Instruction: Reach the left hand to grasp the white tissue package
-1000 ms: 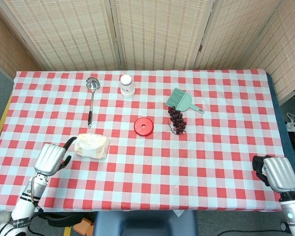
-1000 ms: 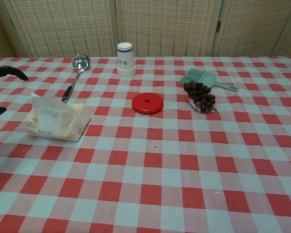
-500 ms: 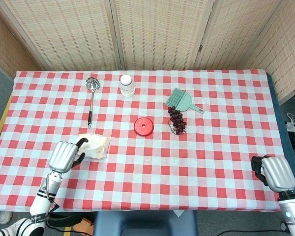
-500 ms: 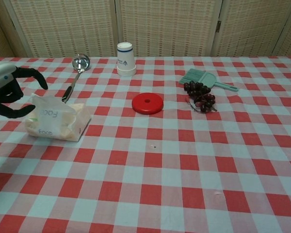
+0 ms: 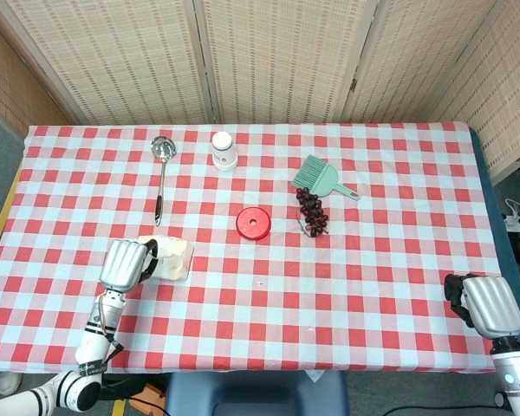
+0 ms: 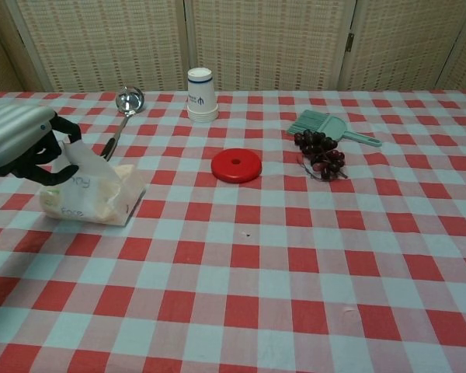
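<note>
From the head view, the left hand [image 5: 126, 264] is seen low at the near left of the bench [image 5: 390, 286], which is covered by a red-and-white checked cloth. The white tissue package [image 5: 172, 258] lies just to the right of this hand, and the dark fingers [image 5: 147, 260] are laid against its left end; whether a firm hold is made cannot be told from here. Beyond the hand, a ladle [image 5: 160, 173] is laid lengthwise, and further off and to the right a white cup [image 5: 224, 150] is stood upside down. A red lid [image 5: 253, 223] is seen to the right of the package, with a bunch of grapes [image 5: 311, 212] and a green brush [image 5: 322, 178] further right. The right hand [image 5: 485, 305] is held at the near right edge of the bench, well apart from everything; its fingers are seen curled in with nothing in them.

From the chest view, the left hand [image 6: 23, 144] is seen over the left end of the white tissue package [image 6: 101, 194], its fingers [image 6: 58, 151] and thumb curled around the package's raised upper flap, touching it. The ladle [image 6: 120, 116] lies beyond the hand, the white cup [image 6: 201, 94] further right, and the red lid [image 6: 236, 165], grapes [image 6: 320, 153] and green brush [image 6: 326, 127] well to the right. The right hand is not shown here.
</note>
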Motion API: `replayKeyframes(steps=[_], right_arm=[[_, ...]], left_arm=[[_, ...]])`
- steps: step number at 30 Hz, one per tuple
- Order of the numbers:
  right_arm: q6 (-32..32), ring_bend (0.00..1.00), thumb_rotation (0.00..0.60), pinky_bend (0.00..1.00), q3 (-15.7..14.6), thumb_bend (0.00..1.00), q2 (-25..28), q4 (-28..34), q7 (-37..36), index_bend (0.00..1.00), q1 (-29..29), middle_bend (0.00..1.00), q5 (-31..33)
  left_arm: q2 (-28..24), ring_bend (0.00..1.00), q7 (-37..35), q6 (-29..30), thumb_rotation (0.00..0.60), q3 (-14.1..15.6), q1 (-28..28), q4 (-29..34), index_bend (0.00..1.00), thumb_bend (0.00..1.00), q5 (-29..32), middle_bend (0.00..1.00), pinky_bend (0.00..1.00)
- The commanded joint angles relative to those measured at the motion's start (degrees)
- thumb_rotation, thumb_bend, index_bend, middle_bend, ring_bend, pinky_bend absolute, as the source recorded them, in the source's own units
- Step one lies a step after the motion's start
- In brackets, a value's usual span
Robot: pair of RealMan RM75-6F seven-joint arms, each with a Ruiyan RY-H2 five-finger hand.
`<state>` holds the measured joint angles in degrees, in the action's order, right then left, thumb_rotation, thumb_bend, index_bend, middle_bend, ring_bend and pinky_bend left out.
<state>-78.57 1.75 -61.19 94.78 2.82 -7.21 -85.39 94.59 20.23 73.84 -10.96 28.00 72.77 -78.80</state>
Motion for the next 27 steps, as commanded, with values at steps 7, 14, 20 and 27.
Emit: replayKeyframes(steps=[7,14,20,27], right_arm=[[0.1,0.65,0.600,0.86,0.0,1.00,0.0,0.0,0.1,0.95,0.0,0.80,0.0],[0.2,0.65,0.600,0.86,-0.1,1.00,-0.1,0.1,0.3,0.95,-0.1,0.80,0.0],[0.5,0.65,0.600,0.86,-0.2,1.00,0.0,0.1,0.5,0.95,-0.2,0.80,0.0],[1.0,0.65,0.600,0.86,-0.5,1.00,-0.1,0.1,1.2,0.95,-0.4,0.80,-0.1]], left_arm=[[0.7,1.00,-0.9,3.0,0.600,-0.7,-0.2,-1.8,0.78,0.45,-0.3,1.00,1.00],[-2.1,1.00,0.2,4.5,0.600,-2.1,0.7,0.0,0.78,0.46,-1.6,1.00,1.00],[-5.0,1.00,2.3,4.5,0.600,-4.4,3.2,2.3,0.78,0.46,-2.9,1.00,1.00],[-4.9,1.00,4.9,0.3,0.600,-10.7,10.3,-0.6,0.78,0.46,0.2,1.00,1.00]])
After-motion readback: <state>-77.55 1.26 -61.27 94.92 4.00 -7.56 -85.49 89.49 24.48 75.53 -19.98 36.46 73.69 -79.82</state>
